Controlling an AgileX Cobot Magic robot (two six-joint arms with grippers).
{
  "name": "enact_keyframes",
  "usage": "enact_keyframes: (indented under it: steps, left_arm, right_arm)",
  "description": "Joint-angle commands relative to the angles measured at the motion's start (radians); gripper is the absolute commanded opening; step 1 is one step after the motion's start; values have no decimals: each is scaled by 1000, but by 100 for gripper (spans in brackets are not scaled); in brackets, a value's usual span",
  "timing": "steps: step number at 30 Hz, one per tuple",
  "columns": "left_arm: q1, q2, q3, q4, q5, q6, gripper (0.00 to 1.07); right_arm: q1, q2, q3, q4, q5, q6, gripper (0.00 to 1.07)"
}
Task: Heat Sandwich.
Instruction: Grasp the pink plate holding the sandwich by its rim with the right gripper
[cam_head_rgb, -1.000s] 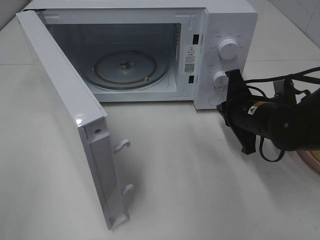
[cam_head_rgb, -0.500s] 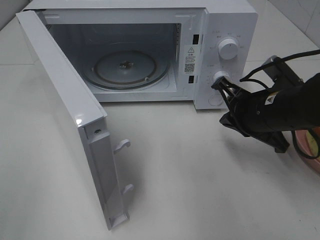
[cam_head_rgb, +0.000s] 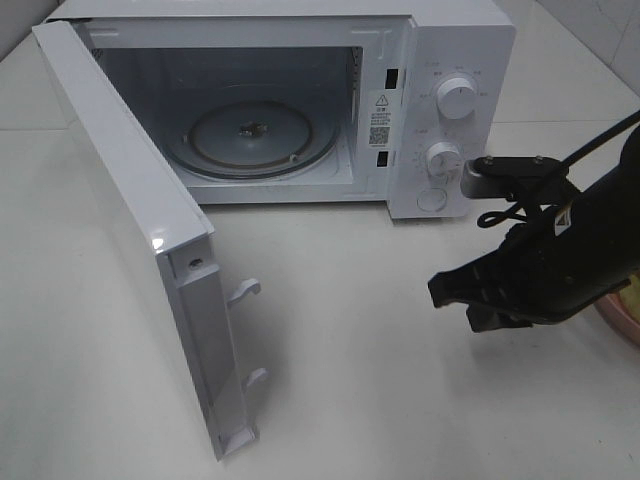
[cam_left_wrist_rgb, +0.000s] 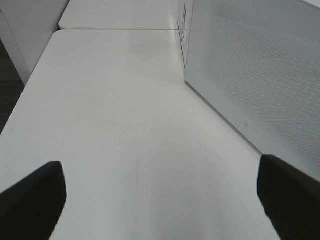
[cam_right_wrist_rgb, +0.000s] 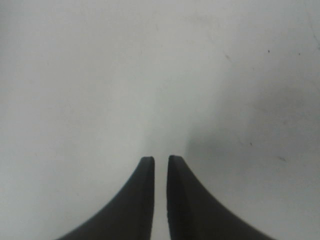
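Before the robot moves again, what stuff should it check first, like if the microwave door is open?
1. Microwave door swung wide open: ok.
2. Glass turntable has nothing on it: ok.
3. Left arm's fingers spread apart, holding nothing: ok.
4. Right arm's fingers almost touching, holding nothing; they likely need to open before a grab: not ok.
5. Sandwich in sight: cannot tell; only a bit of the pink plate shows in the high view.

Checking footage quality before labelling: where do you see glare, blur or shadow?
Exterior high: sharp, one glare spot on the door. Left wrist: left fingers out of focus. Right wrist: soft overall, faint shadow on the table beside the right gripper.
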Motion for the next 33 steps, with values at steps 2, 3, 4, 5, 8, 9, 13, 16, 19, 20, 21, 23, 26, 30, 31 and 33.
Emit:
enact_keyframes:
  steps: [2, 3, 4, 5, 8, 9, 13, 16, 19, 20, 21, 23, 26, 30, 31, 33]
  left_arm:
    - [-1, -26, 3, -2, -6, -1, 98]
    - [-1, -26, 3, -2, -6, -1, 98]
    - [-1, -26, 3, -2, -6, -1, 98]
    - [-1, -26, 3, -2, -6, -1, 98]
    - [-1, -26, 3, -2, -6, -1, 98]
    - [-1, -26, 3, -2, -6, -1, 98]
    - [-1, -26, 3, -2, -6, -1, 98]
    - [-1, -26, 3, -2, -6, -1, 98]
    - [-1, -26, 3, -2, -6, -1, 98]
    - [-1, -26, 3, -2, -6, -1, 98]
    - [-1, -26, 3, -2, -6, -1, 98]
    - [-1, -26, 3, -2, -6, -1, 98]
    - [-1, -26, 3, -2, -6, -1, 98]
    - [-1, -26, 3, -2, -6, -1, 98]
    - [-1, -26, 3, -2, -6, -1, 98]
    - [-1, -26, 3, -2, -6, -1, 98]
  right_arm:
    - [-5, -9, -43, -112, 195, -49, 22]
    - [-5, -9, -43, -112, 195, -49, 22]
    - [-5, -9, -53, -130, 222, -48, 25]
    - [-5, -9, -63, -143, 243, -48, 29]
    - [-5, -9, -87, -164, 281, -48, 47]
    - [-5, -9, -96, -174, 292, -48, 54]
    - [-5, -9, -128, -226, 320, -56, 83]
    - [-44, -8, -150, -237, 358, -123, 99]
    - [-74, -8, -150, -237, 361, -144, 100]
    - [-107, -8, -150, -242, 373, -147, 99]
    - [-124, -8, -150, -251, 387, -144, 98]
    - [-141, -8, -150, -261, 399, -139, 98]
    - [-201, -8, -150, -299, 408, -139, 96]
    - [-253, -8, -150, -316, 387, -139, 96]
    - [-253, -8, -150, -316, 387, -139, 96]
    - [-292, -8, -150, -317, 353, -139, 95]
